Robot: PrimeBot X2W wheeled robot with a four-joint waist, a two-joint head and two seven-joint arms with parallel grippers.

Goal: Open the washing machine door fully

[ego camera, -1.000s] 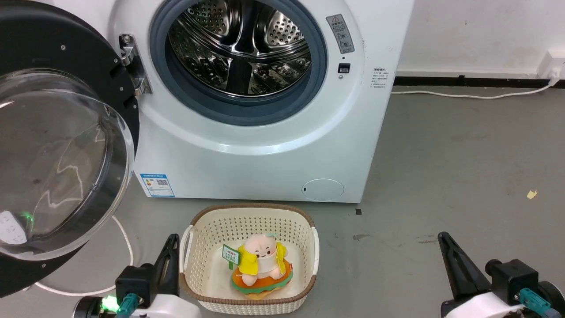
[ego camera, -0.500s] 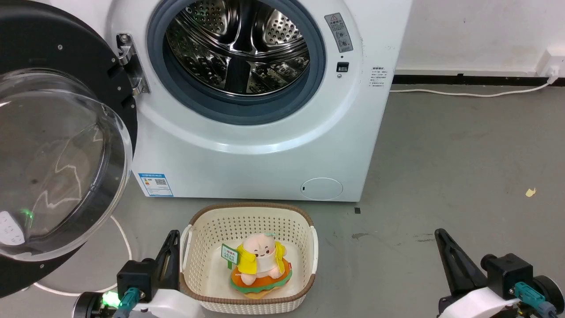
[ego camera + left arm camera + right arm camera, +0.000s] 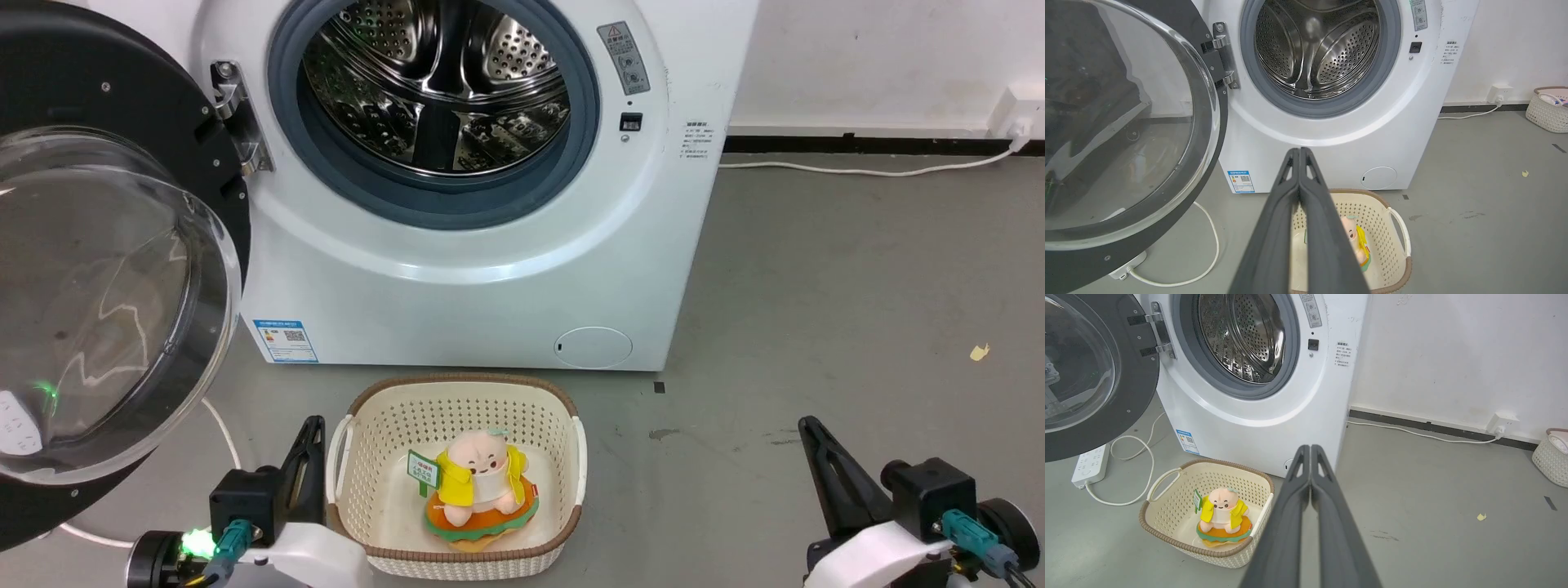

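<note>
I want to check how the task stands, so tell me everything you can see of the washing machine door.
The washing machine door is round, with a wide glossy black rim and a bulging clear glass bowl. It stands swung wide open left of the drum, hung on a metal hinge; nothing else touches it.

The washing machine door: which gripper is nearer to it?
Left. The left gripper is low beside the basket, just right of the door; the right gripper is far off, on the basket's other side.
</note>
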